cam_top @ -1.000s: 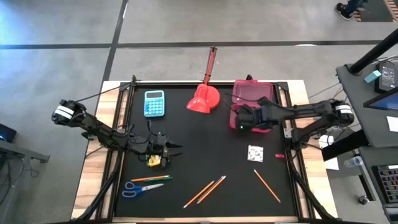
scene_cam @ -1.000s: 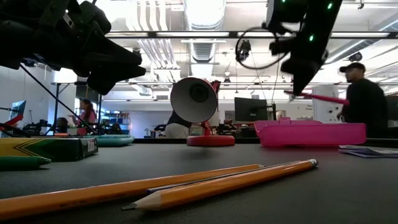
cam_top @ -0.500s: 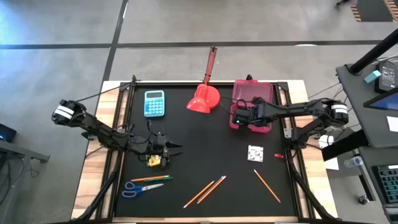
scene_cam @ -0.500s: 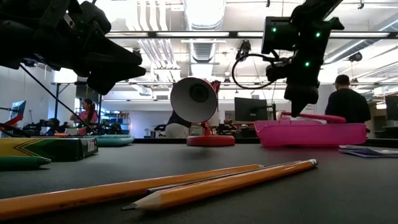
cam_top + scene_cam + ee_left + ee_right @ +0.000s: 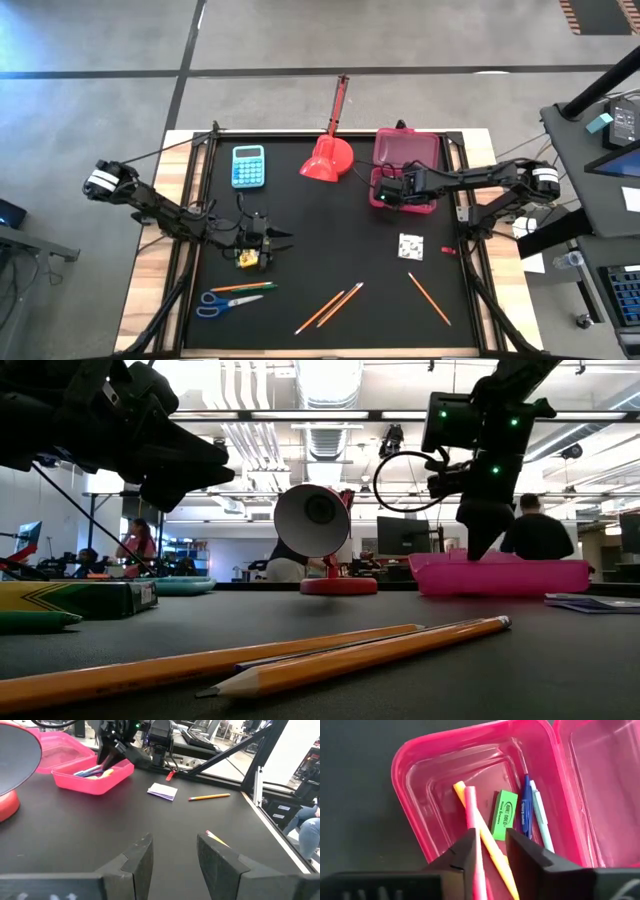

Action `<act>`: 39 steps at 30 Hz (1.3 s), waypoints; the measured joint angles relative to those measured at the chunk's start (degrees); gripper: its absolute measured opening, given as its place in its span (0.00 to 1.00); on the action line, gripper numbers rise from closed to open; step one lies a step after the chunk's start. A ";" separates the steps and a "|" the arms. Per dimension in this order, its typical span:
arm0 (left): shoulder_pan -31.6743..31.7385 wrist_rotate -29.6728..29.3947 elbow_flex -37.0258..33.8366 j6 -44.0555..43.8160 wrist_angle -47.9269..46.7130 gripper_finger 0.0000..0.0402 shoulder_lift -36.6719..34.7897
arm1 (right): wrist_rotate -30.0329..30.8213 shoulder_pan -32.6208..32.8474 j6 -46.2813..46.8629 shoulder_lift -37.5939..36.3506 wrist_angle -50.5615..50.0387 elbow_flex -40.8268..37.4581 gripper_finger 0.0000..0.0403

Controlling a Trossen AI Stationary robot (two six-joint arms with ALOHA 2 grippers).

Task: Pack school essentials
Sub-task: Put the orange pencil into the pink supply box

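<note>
We see the right gripper (image 5: 487,851) low over the pink box (image 5: 425,150), jaws narrowly parted around a pink pen (image 5: 475,832) lying inside beside a green eraser (image 5: 504,813). Left gripper (image 5: 172,857) hangs open above the crayon box (image 5: 248,260); pencils (image 5: 330,306) and scissors (image 5: 225,301) lie on the mat.

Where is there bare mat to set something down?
The mat's middle is free, between the red desk lamp, the white speckled square and the orange pencils. Crowded: the pink plastic box under the right gripper, and the front-left by the blue-handled scissors.
</note>
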 joint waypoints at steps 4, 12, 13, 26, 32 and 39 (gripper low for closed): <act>-0.02 0.00 0.00 0.01 -0.02 0.33 0.00 | -0.08 0.01 2.41 -0.20 -2.12 1.69 0.32; -0.02 0.00 -0.02 0.02 -0.07 0.33 0.00 | -6.10 1.61 15.40 -1.60 -16.45 9.04 0.32; -0.01 0.00 -0.04 0.02 -0.07 0.33 0.00 | -7.30 2.41 17.84 -1.81 -16.99 9.14 0.32; 0.00 0.00 -0.09 -0.13 -0.11 0.33 0.00 | -15.00 27.82 51.34 -0.04 -17.83 7.02 0.31; 0.00 0.00 -0.11 -0.17 -0.11 0.33 0.00 | -15.00 39.22 65.37 3.17 -17.58 6.91 0.31; 0.00 0.00 -0.11 -0.55 -0.11 0.33 0.00 | -20.02 44.67 71.98 9.33 -16.39 6.86 0.31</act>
